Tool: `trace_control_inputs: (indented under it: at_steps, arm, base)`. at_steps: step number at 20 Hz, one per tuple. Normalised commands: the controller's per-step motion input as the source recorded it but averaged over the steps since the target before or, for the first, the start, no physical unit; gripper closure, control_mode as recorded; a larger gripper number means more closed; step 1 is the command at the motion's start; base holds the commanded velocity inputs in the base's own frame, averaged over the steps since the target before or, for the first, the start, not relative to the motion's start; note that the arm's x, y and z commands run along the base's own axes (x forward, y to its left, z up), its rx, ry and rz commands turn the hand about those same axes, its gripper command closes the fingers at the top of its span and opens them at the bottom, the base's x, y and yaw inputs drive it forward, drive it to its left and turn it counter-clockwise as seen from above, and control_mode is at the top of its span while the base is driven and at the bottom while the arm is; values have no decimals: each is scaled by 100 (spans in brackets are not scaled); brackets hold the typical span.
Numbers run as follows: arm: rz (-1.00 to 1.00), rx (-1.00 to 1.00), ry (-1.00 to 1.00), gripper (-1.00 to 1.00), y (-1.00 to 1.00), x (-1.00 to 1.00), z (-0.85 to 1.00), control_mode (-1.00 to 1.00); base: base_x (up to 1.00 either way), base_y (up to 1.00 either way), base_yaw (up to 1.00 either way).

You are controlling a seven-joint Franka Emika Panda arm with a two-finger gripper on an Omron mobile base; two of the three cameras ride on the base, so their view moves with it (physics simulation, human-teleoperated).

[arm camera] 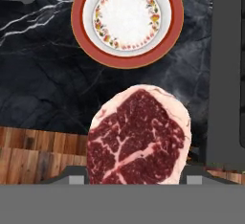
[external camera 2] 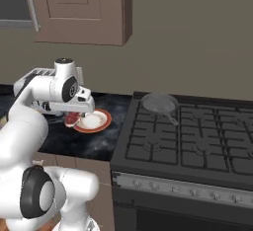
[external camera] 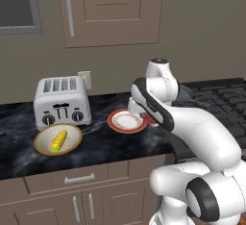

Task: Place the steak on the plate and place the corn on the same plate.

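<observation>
the gripper (arm camera: 138,182) held the steak (arm camera: 139,134) above the bench (arm camera: 43,89), just short of the plate (arm camera: 127,22) — best carried over its centre and lowered flat before release.

- A shiny silver toaster (external camera: 62,103) stands on the dark counter (external camera: 96,147), close to the wall. It has four slots on top and two round knobs on the front.
- A tan bowl (external camera: 72,143) sits just in front of the toaster.
- A white wall plug (external camera: 85,79) is right behind the toaster.
- A black stove (external camera 2: 197,141) is next to the counter.
- A light grey frying pan (external camera 2: 159,102) sits on the stove's back corner.
- Brown cupboard doors (external camera: 110,10) hang on the wall above.
- A drawer with a silver handle (external camera: 79,178) is under the counter.
</observation>
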Motion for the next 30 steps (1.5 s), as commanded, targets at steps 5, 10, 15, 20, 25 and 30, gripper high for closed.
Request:
trace_control_inputs:
  at_steps: [5, 10, 15, 20, 25, 30]
  arm:
    - [0, 0, 0, 100, 0, 0, 0, 100]
    - [2, 0, 0, 100, 2, 30, 0, -100]
    - [5, 0, 0, 100, 0, 49, 0, -100]
    - [7, 0, 0, 100, 0, 36, -4, -100]
    - [8, 0, 0, 100, 0, 31, -6, -100]
    - [7, 0, 0, 100, 0, 29, -14, -100]
  base:
    - [61, 4, 4]
    - [21, 3, 2]
    - [0, 0, 0]
    - [0, 0, 0]
    - [0, 0, 0]
    - [0, 0, 0]
